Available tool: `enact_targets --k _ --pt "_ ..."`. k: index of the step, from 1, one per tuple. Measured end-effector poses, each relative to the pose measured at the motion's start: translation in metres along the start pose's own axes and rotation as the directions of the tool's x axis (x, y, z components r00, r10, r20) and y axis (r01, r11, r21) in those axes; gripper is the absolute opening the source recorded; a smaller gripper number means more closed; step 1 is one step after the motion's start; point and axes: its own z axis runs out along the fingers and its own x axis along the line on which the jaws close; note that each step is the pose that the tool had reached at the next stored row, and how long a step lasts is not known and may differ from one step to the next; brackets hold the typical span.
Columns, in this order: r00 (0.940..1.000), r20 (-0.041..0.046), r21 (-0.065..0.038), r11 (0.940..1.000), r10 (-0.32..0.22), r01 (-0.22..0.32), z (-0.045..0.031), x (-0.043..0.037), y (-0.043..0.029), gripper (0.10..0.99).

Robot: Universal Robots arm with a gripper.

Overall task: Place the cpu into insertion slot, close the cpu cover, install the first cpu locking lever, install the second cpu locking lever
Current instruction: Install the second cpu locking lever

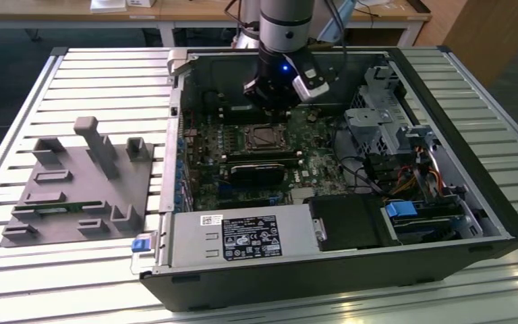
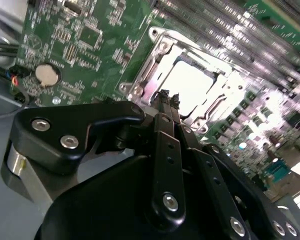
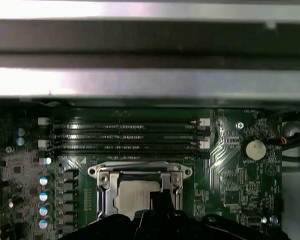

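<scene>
I count one cpu (image 3: 135,196), its pale metal top sitting flat in the one insertion slot (image 3: 106,199) on the green motherboard (image 3: 240,185). One cpu cover (image 3: 140,169), a silvery frame, lies down around the chip; in the second wrist view the chip (image 2: 192,85) glares white inside that frame (image 2: 157,57). In the exterior view the socket (image 1: 264,137) sits near the middle of the board, inside the open computer case (image 1: 475,202).

Just past the socket I count four long black memory slots (image 3: 125,136) lying side by side, and one round coin battery (image 3: 255,149) off to the side of the board. A column of four blue-topped capacitors (image 3: 43,202) stands on the other side of the socket.

My gripper (image 2: 167,96) has its two black fingers pressed together, with nothing between them; the tips hover over the edge of the cover frame, and I cannot tell whether they touch it. In the first wrist view its dark tip (image 3: 160,200) overlaps one corner of the chip.

In the exterior view the arm (image 1: 286,27) comes straight down into the case, wrist vertical, directly above the socket. On the exterior view's left, one grey fixture tray (image 1: 70,189) with upright posts rests on the slatted table (image 1: 97,74), well apart from the case.
</scene>
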Motion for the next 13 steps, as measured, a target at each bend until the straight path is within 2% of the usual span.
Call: enact_targets --k 3,5,7,11,13 --pt "1.0000 0.0000 0.000 1.0000 0.000 0.000 -0.0002 0.0000 -0.0088 0.106" --pt "1.0000 0.0000 0.000 1.0000 0.000 0.000 -0.0003 0.0000 -0.0119 0.106" --pt "1.0000 -0.0001 0.000 1.0000 0.000 0.000 -0.0017 0.0000 -0.0127 0.106" --pt "1.0000 0.0000 0.000 1.0000 0.000 0.000 -0.0095 -0.0002 -0.0128 0.106" --pt "1.0000 0.0001 0.000 1.0000 0.000 0.000 -0.0103 -0.0002 -0.0142 0.106"
